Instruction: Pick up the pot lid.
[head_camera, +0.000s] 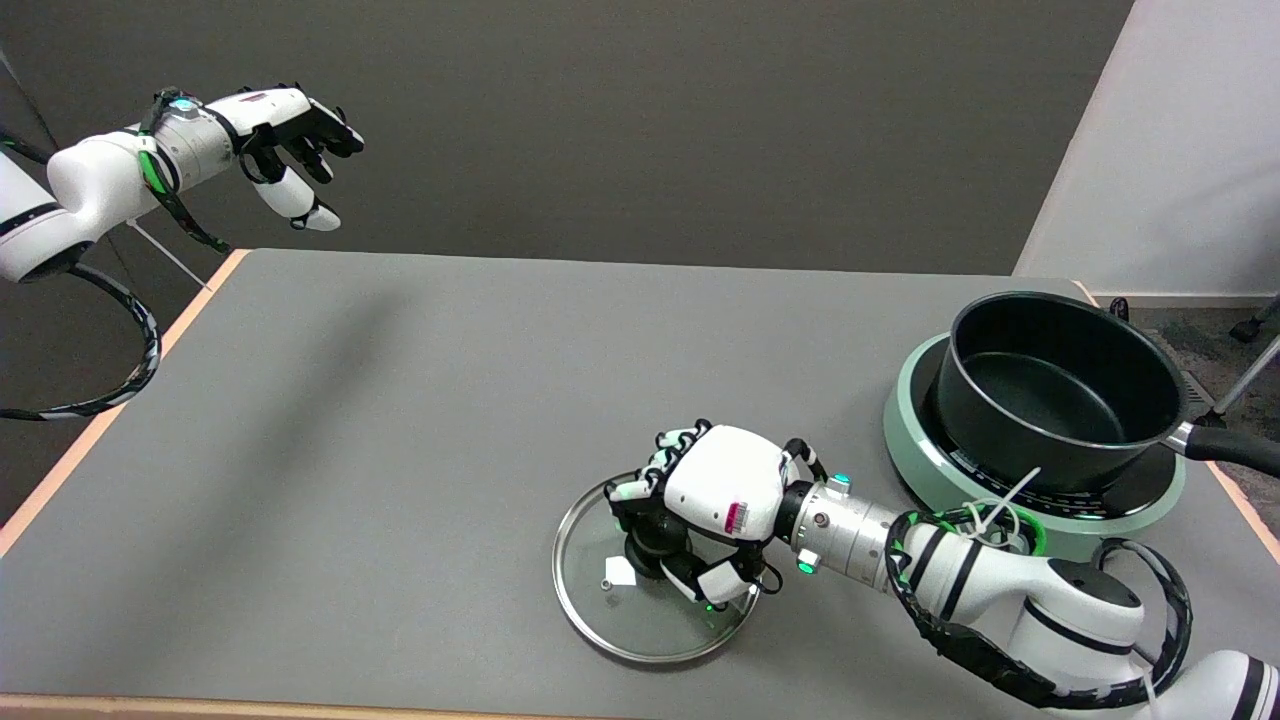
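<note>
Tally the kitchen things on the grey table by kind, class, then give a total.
Glass pot lid: 1, flat on the table with the right hand around its black knob.
Black pot: 1, open and empty.
Green cooktop: 1, under the pot.
Total: 3

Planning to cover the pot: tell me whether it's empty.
Empty. The black pot on the green cooker shows bare dark bottom, nothing inside.

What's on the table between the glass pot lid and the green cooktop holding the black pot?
Only the right arm's wrist crosses it in the head view; the grey table there is otherwise bare.
</note>
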